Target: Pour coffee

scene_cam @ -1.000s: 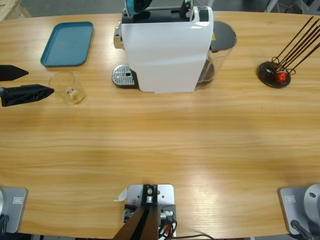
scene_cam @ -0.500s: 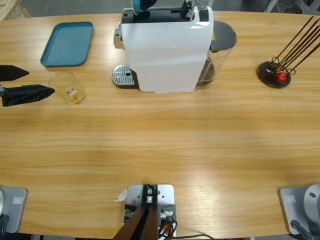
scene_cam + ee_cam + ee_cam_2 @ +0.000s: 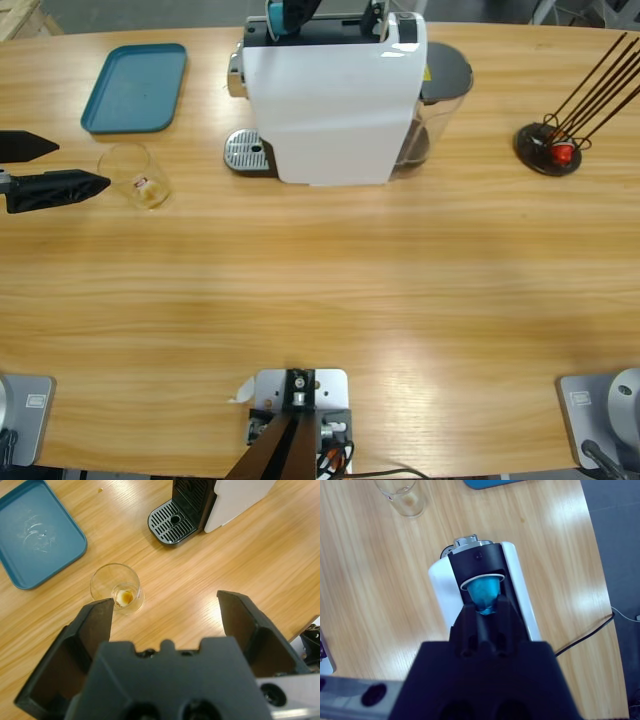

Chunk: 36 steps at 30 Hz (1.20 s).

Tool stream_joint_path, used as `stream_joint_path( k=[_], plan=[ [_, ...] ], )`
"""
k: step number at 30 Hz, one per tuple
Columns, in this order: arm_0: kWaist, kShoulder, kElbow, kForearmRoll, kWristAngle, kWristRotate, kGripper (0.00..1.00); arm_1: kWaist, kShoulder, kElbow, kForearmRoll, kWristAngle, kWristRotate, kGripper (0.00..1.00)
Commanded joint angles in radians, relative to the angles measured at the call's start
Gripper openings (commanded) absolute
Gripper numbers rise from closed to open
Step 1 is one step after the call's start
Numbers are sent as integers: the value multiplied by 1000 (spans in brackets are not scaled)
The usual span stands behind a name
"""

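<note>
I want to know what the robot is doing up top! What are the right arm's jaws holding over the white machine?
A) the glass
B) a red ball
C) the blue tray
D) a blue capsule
D: the right gripper is shut on a blue capsule above the white machine.

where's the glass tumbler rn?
High view: the glass tumbler stands on the table's left side, just below the blue tray and left of the machine's drip grate, right beside the open left gripper.

Bench (image 3: 320,290): wooden, under my arms.
Machine (image 3: 335,95): white, my landmark.
Tray (image 3: 135,87): blue, by the tumbler, left of the machine.
Tumbler (image 3: 135,177): near the machine's drip grate.
Stick holder (image 3: 548,148): opposite side of the machine.
</note>
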Motion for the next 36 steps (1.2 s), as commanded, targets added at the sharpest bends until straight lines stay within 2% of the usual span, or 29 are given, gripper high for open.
stream_joint_path(
  k=[1,10,11,12,13,14,20,21,22,23,33,36],
  plan=[
    [-13,23,40,-9,-12,-4,899,9,80,-54,36,3,-12,0],
    [-15,18,40,-9,-12,-6,899,17,93,-70,62,19,-12,0],
    [-15,18,40,-9,-12,-5,899,18,94,-71,65,22,-11,85],
    [-15,18,40,-9,-12,-6,899,19,97,-76,69,23,-9,385],
    [-15,16,40,-9,-12,-6,899,22,101,-84,79,23,-9,590],
    [-15,16,40,-9,-12,-6,899,24,107,-92,90,23,-9,675],
    [-15,12,41,-7,-11,-6,899,28,125,-114,118,32,-5,693],
    [-15,12,41,-7,-12,-6,899,28,125,-118,121,32,-3,719],
    [-15,12,42,-7,-12,-6,899,28,126,-123,125,32,-3,797],
    [-16,12,42,-7,-12,-6,899,28,128,-132,133,32,-3,816],
    [-16,12,42,-7,-12,-6,899,28,131,-242,222,0,-3,812],
    [-17,18,42,-9,-12,-6,899,34,88,-295,260,-11,17,832]
  ],
)
